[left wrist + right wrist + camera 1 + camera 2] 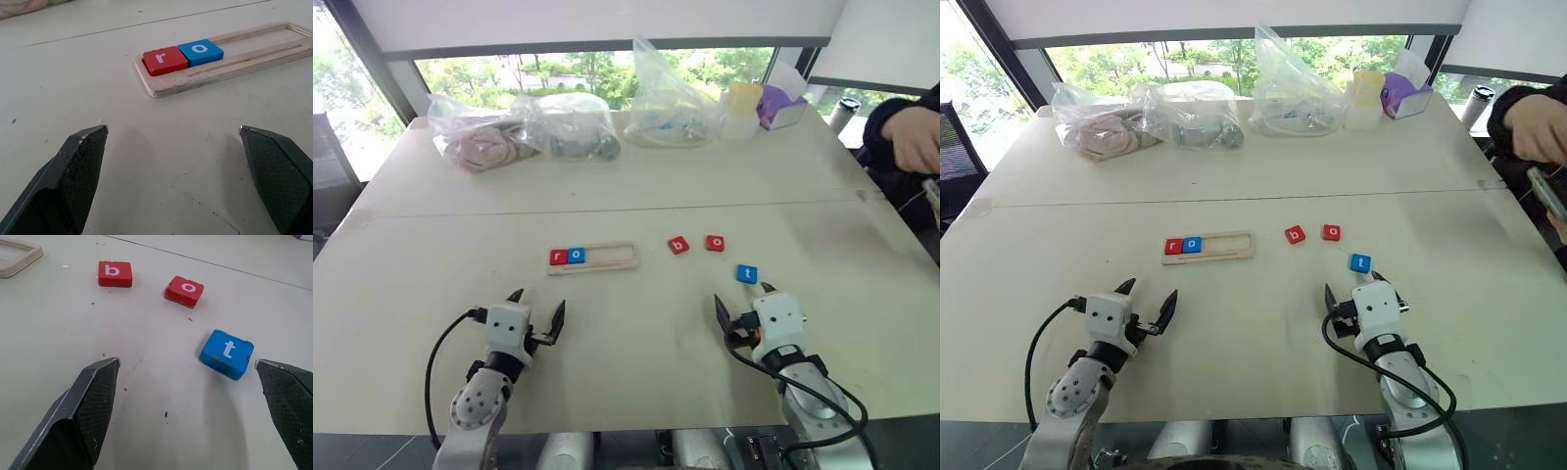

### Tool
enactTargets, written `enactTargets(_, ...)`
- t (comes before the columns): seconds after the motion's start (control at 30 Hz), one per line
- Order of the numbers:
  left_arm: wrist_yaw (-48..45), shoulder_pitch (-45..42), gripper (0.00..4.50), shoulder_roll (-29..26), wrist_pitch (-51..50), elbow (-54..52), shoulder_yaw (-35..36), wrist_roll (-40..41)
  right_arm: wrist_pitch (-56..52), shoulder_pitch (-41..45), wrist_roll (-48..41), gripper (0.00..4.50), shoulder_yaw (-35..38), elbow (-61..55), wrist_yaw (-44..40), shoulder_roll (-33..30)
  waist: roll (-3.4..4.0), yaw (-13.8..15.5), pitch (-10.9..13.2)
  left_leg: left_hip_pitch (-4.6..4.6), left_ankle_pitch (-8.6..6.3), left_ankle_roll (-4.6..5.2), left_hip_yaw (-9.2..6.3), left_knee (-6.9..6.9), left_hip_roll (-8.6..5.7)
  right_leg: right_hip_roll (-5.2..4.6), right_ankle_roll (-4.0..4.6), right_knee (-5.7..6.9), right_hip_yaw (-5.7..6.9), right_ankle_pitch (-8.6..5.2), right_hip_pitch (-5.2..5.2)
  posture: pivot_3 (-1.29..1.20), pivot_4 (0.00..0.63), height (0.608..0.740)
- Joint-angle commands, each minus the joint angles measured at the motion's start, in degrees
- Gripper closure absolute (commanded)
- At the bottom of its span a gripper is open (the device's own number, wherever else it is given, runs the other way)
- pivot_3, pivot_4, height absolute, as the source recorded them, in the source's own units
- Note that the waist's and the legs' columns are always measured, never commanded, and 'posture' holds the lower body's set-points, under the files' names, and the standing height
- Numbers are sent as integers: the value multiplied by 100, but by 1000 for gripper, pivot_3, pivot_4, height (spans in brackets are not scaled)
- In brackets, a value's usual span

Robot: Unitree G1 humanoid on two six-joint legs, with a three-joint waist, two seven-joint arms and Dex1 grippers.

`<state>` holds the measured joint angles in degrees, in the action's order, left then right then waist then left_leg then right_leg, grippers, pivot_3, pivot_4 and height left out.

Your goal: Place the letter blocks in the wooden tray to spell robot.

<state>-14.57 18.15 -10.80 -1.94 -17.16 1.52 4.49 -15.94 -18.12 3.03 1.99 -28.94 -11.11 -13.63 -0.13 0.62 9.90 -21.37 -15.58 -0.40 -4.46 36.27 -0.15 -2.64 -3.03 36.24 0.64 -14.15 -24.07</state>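
Worktop [636, 186], beige, wide, carries everything. Far edge: clear plastic bags [570, 125] w/ odds and ends, plus a purple tissue box [783, 106]. A person's hand [913, 137] shows at the right edge, well apart from the work.

Wooden tray [607, 258] lies mid-worktop, long axis across the robot's front. Red r block [557, 258] sits at its left end, blue a block [576, 256] touching it on the right; rest of the groove is bare, so three slots left to fill.

Left end effector [538, 314] hovers near the tray's left end, fingers wide apart, nothing held. Right end effector [744, 305] likewise wide apart & empty.

Loose blocks lie right of the tray: red b block [678, 246] nearest it, red o block [715, 243] just beside that, blue t block [747, 273] closest to the right end effector, near its right finger in the wrist view.

Next letter needed is b, not t, so imo reach past the t w/ the right arm. Square the fingers to the b's flat sides, since it lies slightly turned. Keep clear of the red o beside it. Set it in the groove touching the blue a, letter upright, no tilt on the rim.
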Motion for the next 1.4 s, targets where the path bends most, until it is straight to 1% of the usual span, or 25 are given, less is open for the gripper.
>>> enactTargets(0.03, 39, 54, 0, 30, 72, -201, -32, -4, 29, 7, -79, 23, 104, -286, -65, -66, 0, 0, 0, 0, 0, 0, 0, 0, 0, 0, 0, 0, 0, 0, 0, 0, 150, 740)
enactTargets(0.17, 7, 34, 0, 85, 3, -316, -57, 126, 19, 66, -85, 23, 124, -253, -111, -95, -2, -1, 1, 0, 0, 0, 0, 0, 0, 1, 0, 0, 0, 0, 0, 0, 150, 740)
enactTargets(0.53, -18, -31, 0, 32, -143, -494, -30, 138, 74, 193, -41, 23, 6, -124, -80, -27, -3, -5, 2, 0, 0, 0, 0, 1, 0, 1, 0, 0, 0, 0, 0, 0, 150, 740)
enactTargets(0.8, -189, -274, 0, -231, -491, -657, 68, 273, 136, 243, 21, 23, -123, -81, 60, 103, -5, -6, 3, 0, 0, 0, -1, 2, 1, 2, 0, 0, 0, 0, 0, 0, 150, 740)
enactTargets(0.9, -655, -670, 0, -662, -627, -391, 333, 591, 192, 317, 52, 23, -172, -110, -4, 39, -6, -7, 4, 1, 1, -1, -1, 1, 0, 4, 1, 0, 0, 0, -1, 0, 150, 740)
enactTargets(0.97, -1105, -982, 0, -1043, -672, -164, 493, 867, 305, 388, 69, 23, -221, -133, -175, -126, -5, -8, 4, 1, 3, -4, -3, 1, 1, 9, 3, 2, 1, 2, -3, 0, 150, 740)
enactTargets(1.07, -2219, -1579, 0, -1850, -739, 425, 637, 1324, 390, 611, -21, 23, -220, -129, -464, -390, -5, -16, 5, 2, 5, -7, -2, 0, 0, 10, 5, 2, 7, 3, -3, 0, 150, 740)
enactTargets(1.13, -2797, -2164, 0, -2260, -727, 1043, 728, 1537, 393, 804, -87, 23, -215, -112, -573, -488, -7, -19, 7, 1, 5, -8, 0, 1, -1, 9, 5, 2, 8, 3, -3, 0, 150, 740)
enactTargets(1.23, -3626, -2973, 0, -2687, -641, 1955, 575, 1600, 371, 1041, -134, 23, -261, -61, -665, -513, -14, -27, 11, 0, 6, -8, 0, 1, -2, 11, 8, 3, 9, 5, -3, 0, 150, 740)
enactTargets(1.3, -4375, -3604, 0, -2927, -569, 2693, 323, 1524, 308, 1178, -165, 23, -322, -67, -713, -484, -15, -28, 11, 0, 7, -8, 1, -1, -4, 10, 11, 3, 8, 9, -3, 0, 150, 740)
enactTargets(1.33, -4903, -4066, 0, -3012, -471, 3243, 167, 1473, 256, 1246, -189, 23, -374, -91, -753, -474, -16, -33, 12, -1, 7, -8, 1, -2, -5, 11, 16, 3, 9, 13, -3, 0, 150, 740)
enactTargets(1.4, -5627, -4682, 0, -3100, -380, 4002, -47, 1418, 196, 1334, -212, 23, -461, -137, -803, -464, -21, -27, 15, -2, 7, -8, 1, -4, -7, 11, 24, 4, 9, 20, -4, 0, 150, 740)
